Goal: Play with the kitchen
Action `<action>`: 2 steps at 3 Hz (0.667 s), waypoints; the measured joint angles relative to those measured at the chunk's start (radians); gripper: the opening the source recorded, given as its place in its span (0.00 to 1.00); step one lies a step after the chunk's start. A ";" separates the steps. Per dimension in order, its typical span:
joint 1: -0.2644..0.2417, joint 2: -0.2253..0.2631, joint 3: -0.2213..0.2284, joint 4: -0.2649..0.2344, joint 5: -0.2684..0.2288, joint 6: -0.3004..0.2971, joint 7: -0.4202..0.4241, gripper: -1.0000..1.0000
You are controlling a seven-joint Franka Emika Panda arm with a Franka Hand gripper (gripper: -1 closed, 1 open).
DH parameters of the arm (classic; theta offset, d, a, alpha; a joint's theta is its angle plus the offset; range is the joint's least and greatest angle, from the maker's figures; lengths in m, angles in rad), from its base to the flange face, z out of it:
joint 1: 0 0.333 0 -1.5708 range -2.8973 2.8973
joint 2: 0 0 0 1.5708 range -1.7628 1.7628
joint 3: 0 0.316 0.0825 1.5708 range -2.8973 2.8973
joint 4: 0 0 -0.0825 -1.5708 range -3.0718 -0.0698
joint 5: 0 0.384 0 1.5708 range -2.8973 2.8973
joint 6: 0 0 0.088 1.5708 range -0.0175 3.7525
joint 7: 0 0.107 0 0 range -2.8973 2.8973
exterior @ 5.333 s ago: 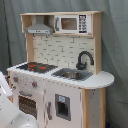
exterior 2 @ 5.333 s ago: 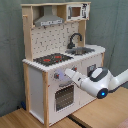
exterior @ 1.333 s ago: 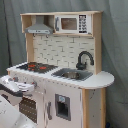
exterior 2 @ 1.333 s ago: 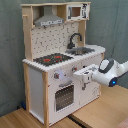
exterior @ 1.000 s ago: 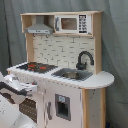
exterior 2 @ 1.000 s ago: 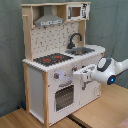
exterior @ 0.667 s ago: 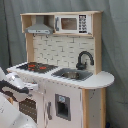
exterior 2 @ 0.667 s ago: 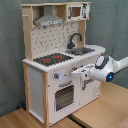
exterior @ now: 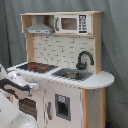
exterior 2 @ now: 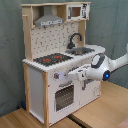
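Observation:
The kitchen [exterior: 65, 55] [exterior 2: 50, 45] is light wood with white panels. It has a black stovetop [exterior: 36, 66] [exterior 2: 52, 59] with red burners, a black faucet [exterior: 84, 59] [exterior 2: 75, 39] and a grey hood [exterior: 40, 29] [exterior 2: 49, 21]. My gripper [exterior 2: 67, 75] reaches in from the second exterior view's right. Its tip is at the knob panel [exterior 2: 56, 76], just above the oven door [exterior 2: 64, 96]. In the first exterior view the gripper [exterior: 34, 86] sits at the lower left, against the kitchen's front below the stovetop. Whether it touches a knob I cannot tell.
The kitchen stands on a wooden surface [exterior 2: 102, 110] in front of a grey curtain [exterior: 115, 45]. A toy microwave [exterior: 70, 23] sits at its top right, and a sink [exterior: 72, 74] lies beside the stovetop. My white arm [exterior: 12, 112] fills the first exterior view's lower left corner.
My arm has dropped slightly. Over the last second the gripper moved toward the second exterior view's left, up to the knob panel.

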 joint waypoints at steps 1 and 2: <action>-0.002 0.000 0.002 0.000 0.000 0.000 0.000 0.00; 0.004 -0.003 -0.006 -0.022 0.000 -0.009 0.072 0.00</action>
